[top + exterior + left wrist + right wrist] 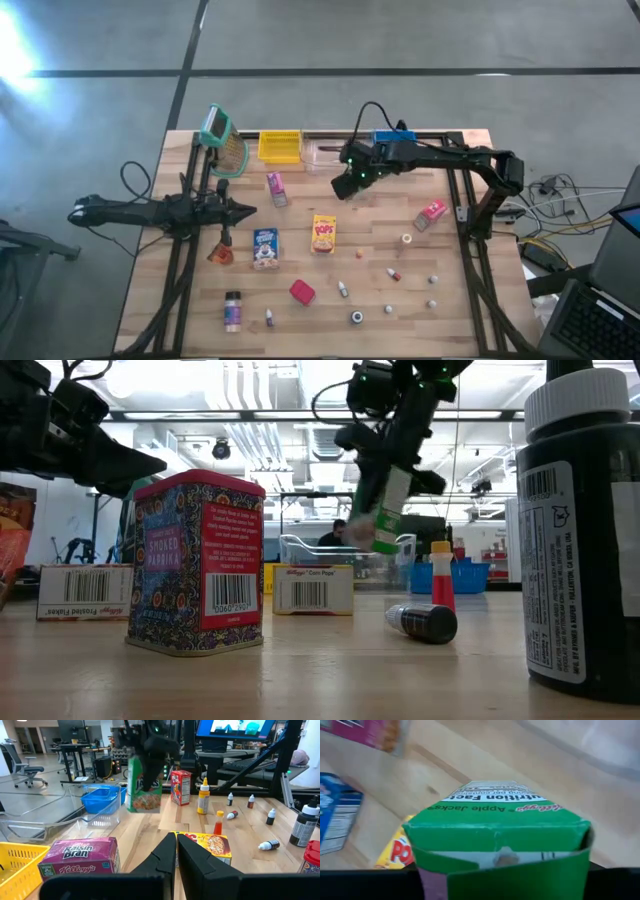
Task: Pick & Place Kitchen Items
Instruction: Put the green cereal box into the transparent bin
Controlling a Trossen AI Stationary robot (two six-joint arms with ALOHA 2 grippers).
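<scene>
My right gripper (347,182) is over the table's far middle, near the clear bin, shut on a green Apple Jacks mini box (386,510). That box also shows in the left wrist view (145,785) and fills the right wrist view (495,825). My left gripper (240,210) waits shut at the table's left, above the boards. Lying or standing on the table are the pink Raisin Bran box (276,188), yellow Corn Pops box (323,233), blue cereal box (265,247), red block (302,291), purple-labelled jar (233,311), another pink box (432,212) and tiny bottles (343,289). My right gripper holds the green box by its upper end (392,478), coming from above and pointing down. The box hangs below the fingers, tilted and lifted clear of the table. In the right wrist view the box's end flap (495,837) hides the fingers themselves.
The yellow bin (280,147), clear bin (322,153) and blue bin (395,137) stand in a row along the far edge. A green and tan object (222,140) sits at the far left corner. Black frame legs cross both table sides.
</scene>
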